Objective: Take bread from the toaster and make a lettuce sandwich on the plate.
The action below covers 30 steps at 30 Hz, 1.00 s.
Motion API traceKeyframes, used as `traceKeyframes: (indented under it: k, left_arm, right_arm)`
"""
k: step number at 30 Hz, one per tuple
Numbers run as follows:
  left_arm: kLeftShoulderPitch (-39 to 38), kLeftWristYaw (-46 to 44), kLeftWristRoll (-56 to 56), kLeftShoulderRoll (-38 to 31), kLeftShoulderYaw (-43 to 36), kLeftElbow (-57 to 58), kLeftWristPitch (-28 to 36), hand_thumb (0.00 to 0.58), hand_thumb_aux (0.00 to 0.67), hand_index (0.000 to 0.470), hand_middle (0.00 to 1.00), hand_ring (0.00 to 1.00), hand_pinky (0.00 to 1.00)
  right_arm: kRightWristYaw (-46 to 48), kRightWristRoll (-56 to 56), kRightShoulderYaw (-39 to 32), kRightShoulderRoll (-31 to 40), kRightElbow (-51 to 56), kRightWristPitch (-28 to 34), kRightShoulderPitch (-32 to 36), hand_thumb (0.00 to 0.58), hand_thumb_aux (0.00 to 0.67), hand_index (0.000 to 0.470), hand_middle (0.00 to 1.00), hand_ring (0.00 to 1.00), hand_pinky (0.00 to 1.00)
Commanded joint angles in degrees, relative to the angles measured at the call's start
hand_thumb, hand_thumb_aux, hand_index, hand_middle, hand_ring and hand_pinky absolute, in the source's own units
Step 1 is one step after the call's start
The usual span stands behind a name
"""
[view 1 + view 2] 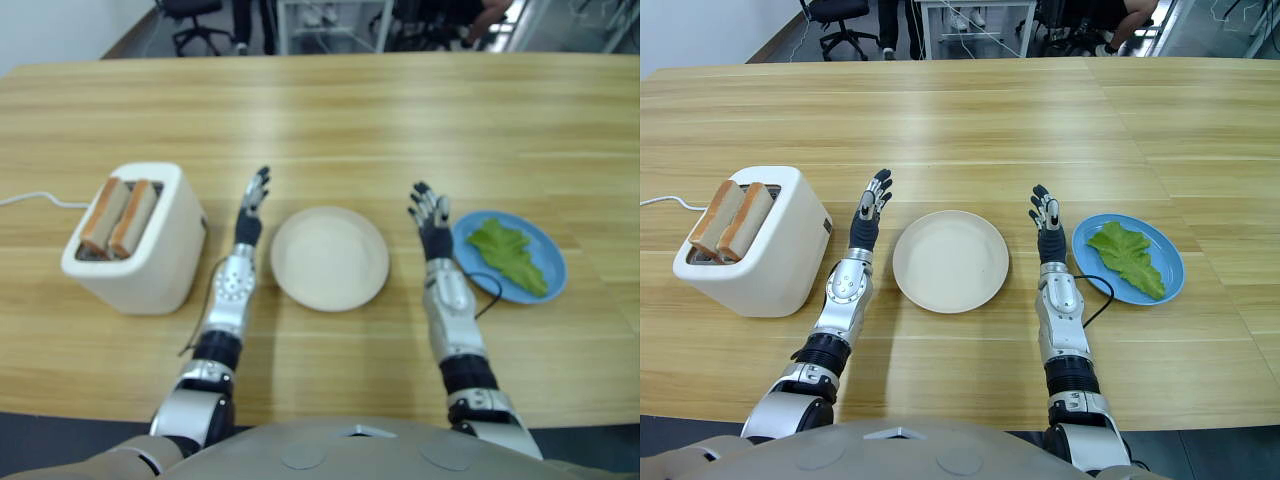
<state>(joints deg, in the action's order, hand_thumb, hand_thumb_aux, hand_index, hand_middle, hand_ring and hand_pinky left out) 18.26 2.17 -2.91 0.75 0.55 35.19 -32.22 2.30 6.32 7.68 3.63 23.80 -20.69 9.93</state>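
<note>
Both arms are stretched forward, forearms set roughly parallel. The left hand [870, 208] is held flat with fingers extended (nothing is grasped); the right hand [1045, 222], well apart from it, is likewise opened, fingers straight.

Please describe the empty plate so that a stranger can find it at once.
On the wooden table, look between the left hand and the right hand. The round cream plate lies there, empty; the blue plate to its right carries lettuce.
</note>
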Motion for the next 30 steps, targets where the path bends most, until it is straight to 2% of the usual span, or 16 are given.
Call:
traceKeyframes:
  k: [1,12,15,17,20,23,26,30]
  left_arm:
    - [-0.04,0.3,0.37,0.21,0.4,0.9,0.33,0.0,0.0,0.0,0.0,0.0,0.0]
    - [0.02,-2.85,1.71,0.04,-0.01,0.56,1.81,0.0,0.0,0.0,0.0,0.0,0.0]
    - [-2.23,-5.03,1.27,-0.66,-1.68,-10.84,3.93,0.0,0.0,0.0,0.0,0.0,0.0]
    - [-4.67,-7.25,3.32,-2.1,-2.18,-24.96,9.11,0.0,0.0,0.0,0.0,0.0,0.0]
    - [-6.42,-11.06,7.6,-8.69,0.44,-47.82,19.11,0.0,0.0,0.0,0.0,0.0,0.0]
    - [-5.24,-13.58,12.0,-19.6,9.03,-62.11,29.34,0.0,0.0,0.0,0.0,0.0,0.0]
    - [-4.69,-17.08,13.61,-31.63,19.92,-66.66,33.68,0.0,0.0,0.0,0.0,0.0,0.0]
    - [-8.11,-18.13,4.46,-44.45,31.14,-60.01,34.31,0.0,0.0,0.0,0.0,0.0,0.0]
  right_arm:
    - [0.17,0.39,0.48,0.05,-0.58,0.83,-0.34,0.0,0.0,0.0,0.0,0.0,0.0]
    - [0.02,0.35,0.59,0.24,0.11,0.68,0.18,0.0,0.0,0.0,0.0,0.0,0.0]
    - [0.01,0.31,0.51,0.12,0.48,0.59,0.29,0.0,0.0,0.0,0.0,0.0,0.0]
    - [-0.09,0.19,0.41,-0.02,0.56,0.52,0.25,0.0,0.0,0.0,0.0,0.0,0.0]
    - [-0.49,-0.08,0.25,-0.34,0.45,0.43,0.08,0.0,0.0,0.0,0.0,0.0,0.0]
    - [-0.78,-0.22,0.26,-0.51,0.59,0.3,0.09,0.0,0.0,0.0,0.0,0.0,0.0]
    - [-1.06,-0.39,0.13,-0.75,0.88,0.08,0.07,0.0,0.0,0.0,0.0,0.0,0.0]
    - [-1.38,-0.52,0.07,-1.05,1.05,-0.25,-0.41,0.0,0.0,0.0,0.0,0.0,0.0]
